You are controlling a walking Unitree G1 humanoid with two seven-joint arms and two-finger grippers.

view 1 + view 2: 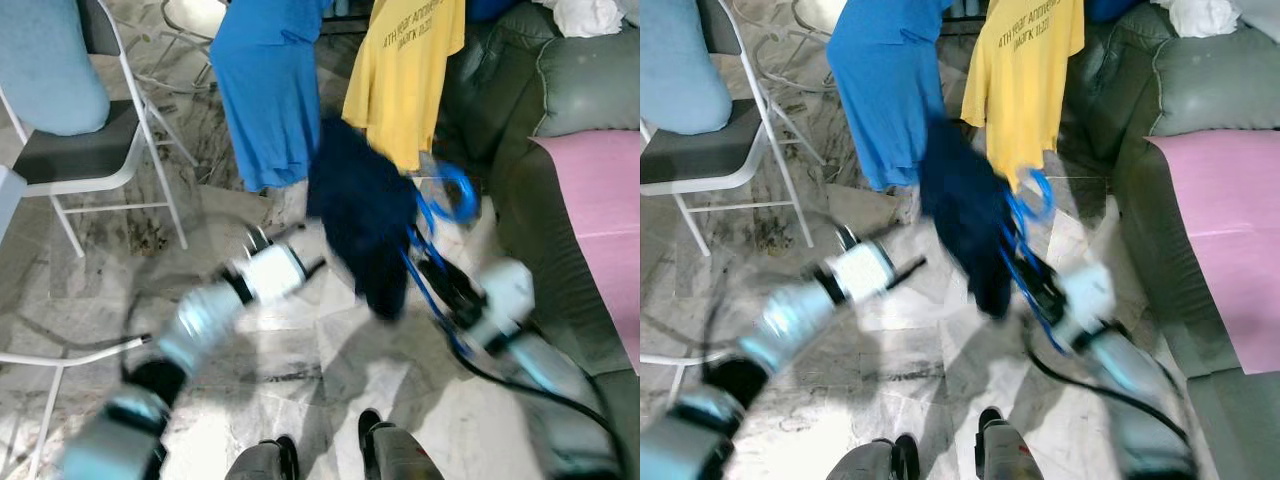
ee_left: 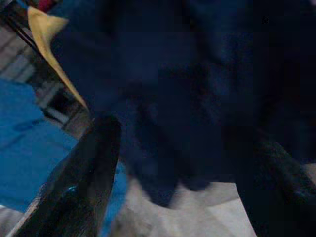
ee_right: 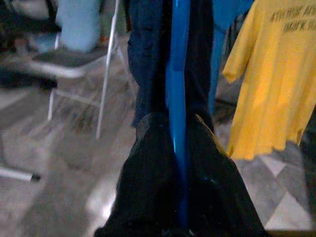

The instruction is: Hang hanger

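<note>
Left gripper [image 1: 300, 262] reaches toward the dark navy garment [image 1: 365, 215] just ahead of it, fingers [image 2: 84, 182] spread apart with the cloth between and beyond them. Right gripper [image 3: 180, 163] is clamped on the blue hanger [image 3: 177, 89], which carries that garment, held up near the yellow shirt [image 1: 405, 70] and blue garment [image 1: 265, 80]; views blurred
</note>
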